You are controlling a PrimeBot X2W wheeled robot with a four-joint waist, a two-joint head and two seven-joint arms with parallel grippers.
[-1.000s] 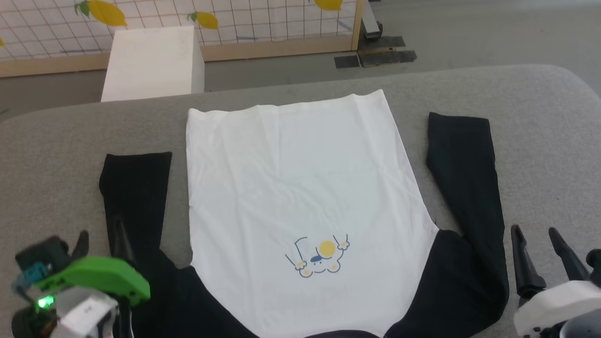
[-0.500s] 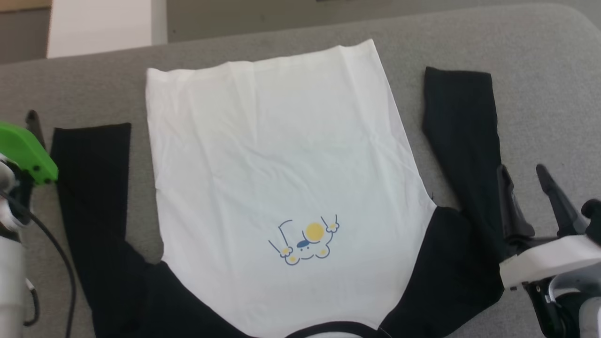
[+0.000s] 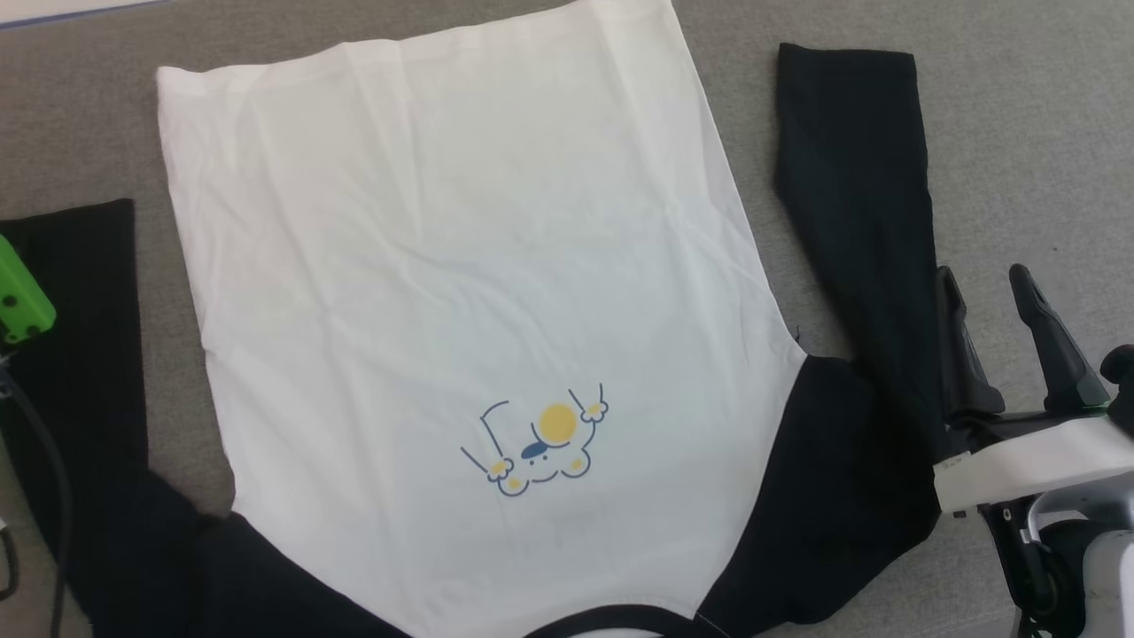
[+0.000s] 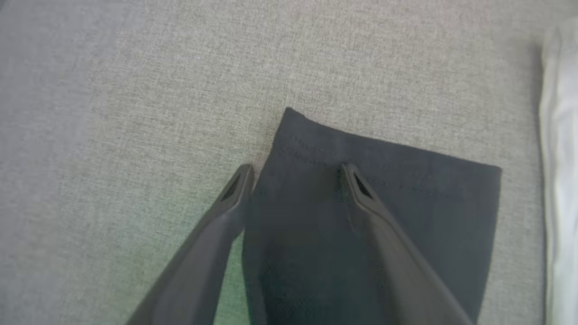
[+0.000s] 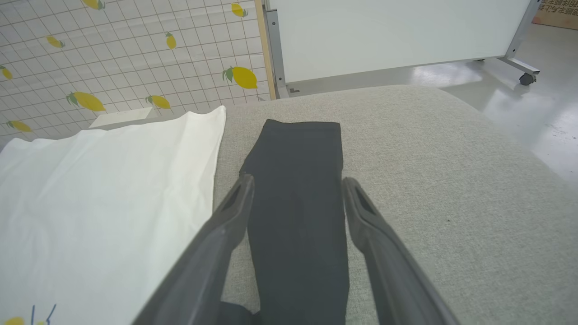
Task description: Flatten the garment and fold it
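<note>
Since the shirt [image 3: 443,266] should handle as light, limp cloth, pinch each sleeve [image 5: 295,149] near its end; left tool [image 4: 295,174] and right tool [image 5: 298,180] hang wide open, empty.

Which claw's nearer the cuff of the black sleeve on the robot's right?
Right. The right claw is over that sleeve mid-length, cuff ahead of its tips. The left claw is across the white body, at the other sleeve's cuff.

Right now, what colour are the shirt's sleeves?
Black. The sleeves show best in the head view.
</note>
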